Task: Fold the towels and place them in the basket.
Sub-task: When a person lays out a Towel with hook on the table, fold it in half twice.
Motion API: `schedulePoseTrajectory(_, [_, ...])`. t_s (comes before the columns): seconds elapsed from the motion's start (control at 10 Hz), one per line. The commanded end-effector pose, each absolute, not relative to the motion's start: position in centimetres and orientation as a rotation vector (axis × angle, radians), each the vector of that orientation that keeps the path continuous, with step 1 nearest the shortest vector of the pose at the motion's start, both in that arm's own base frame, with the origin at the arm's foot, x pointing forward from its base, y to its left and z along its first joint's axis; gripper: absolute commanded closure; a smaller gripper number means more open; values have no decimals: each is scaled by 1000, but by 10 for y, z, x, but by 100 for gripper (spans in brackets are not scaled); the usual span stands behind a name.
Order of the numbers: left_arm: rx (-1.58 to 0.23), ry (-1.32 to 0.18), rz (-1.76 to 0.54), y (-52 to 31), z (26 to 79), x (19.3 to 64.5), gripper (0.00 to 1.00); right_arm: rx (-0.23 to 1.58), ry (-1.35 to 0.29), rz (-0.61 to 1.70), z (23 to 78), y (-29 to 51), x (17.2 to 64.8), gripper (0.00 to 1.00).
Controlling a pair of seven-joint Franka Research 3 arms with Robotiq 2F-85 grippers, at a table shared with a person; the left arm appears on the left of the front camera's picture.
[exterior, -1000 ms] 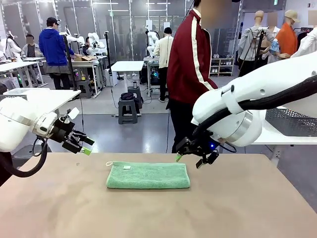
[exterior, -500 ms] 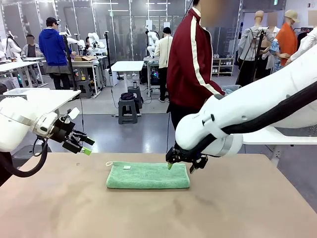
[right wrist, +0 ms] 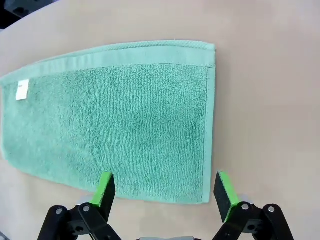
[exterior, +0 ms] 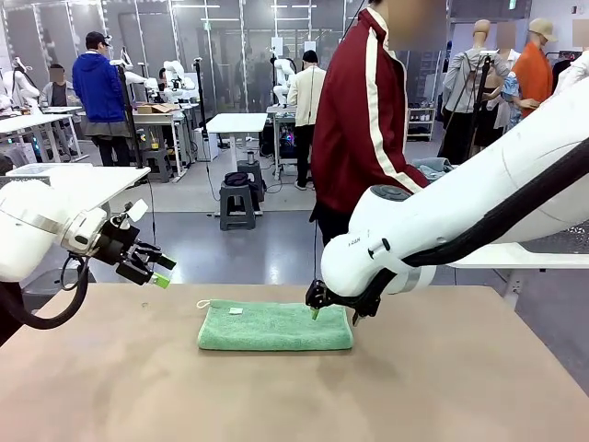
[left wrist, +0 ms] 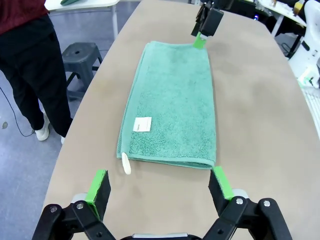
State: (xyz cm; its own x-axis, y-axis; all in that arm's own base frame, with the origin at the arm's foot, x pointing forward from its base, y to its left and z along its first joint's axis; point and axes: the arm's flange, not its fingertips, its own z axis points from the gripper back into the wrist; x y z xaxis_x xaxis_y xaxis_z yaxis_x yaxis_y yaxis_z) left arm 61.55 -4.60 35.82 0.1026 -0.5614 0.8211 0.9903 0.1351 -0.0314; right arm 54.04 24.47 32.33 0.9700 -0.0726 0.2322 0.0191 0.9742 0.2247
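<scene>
One mint green towel (exterior: 274, 326) lies folded flat in the middle of the table, with a white label (left wrist: 142, 124) near its left end. My right gripper (exterior: 331, 309) hangs open low over the towel's near right corner, one green pad just above the cloth. In the right wrist view the towel (right wrist: 115, 125) spreads out beyond my open right gripper (right wrist: 165, 189). My left gripper (exterior: 156, 269) hovers open above the table's left part, away from the towel (left wrist: 172, 100); its fingers (left wrist: 100, 182) are spread with nothing between them. The basket is out of view.
A person in a dark red jacket (exterior: 368, 120) stands at the far side of the table, just behind the right arm. A grey stool (left wrist: 80, 52) stands on the floor beside the table's edge. Bare tabletop (exterior: 294, 396) lies in front of the towel.
My right arm has swung left and down, bringing its gripper from higher above the table to the towel's near right corner. The left arm and the towel have stayed still.
</scene>
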Motion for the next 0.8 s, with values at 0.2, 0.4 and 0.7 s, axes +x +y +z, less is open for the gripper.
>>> schedulePoseTrajectory(0.2, [-712, -768, -1299, -46, 360, 615, 0, 191, -189, -67, 310, 257, 562, 0])
schedulePoseTrajectory(0.4, [-712, -768, -1299, -46, 360, 615, 0, 168, -195, -79, 307, 253, 563, 0])
schedulePoseTrajectory(0.7, [-712, -768, -1299, -46, 360, 615, 0, 141, -196, -85, 301, 250, 566, 0])
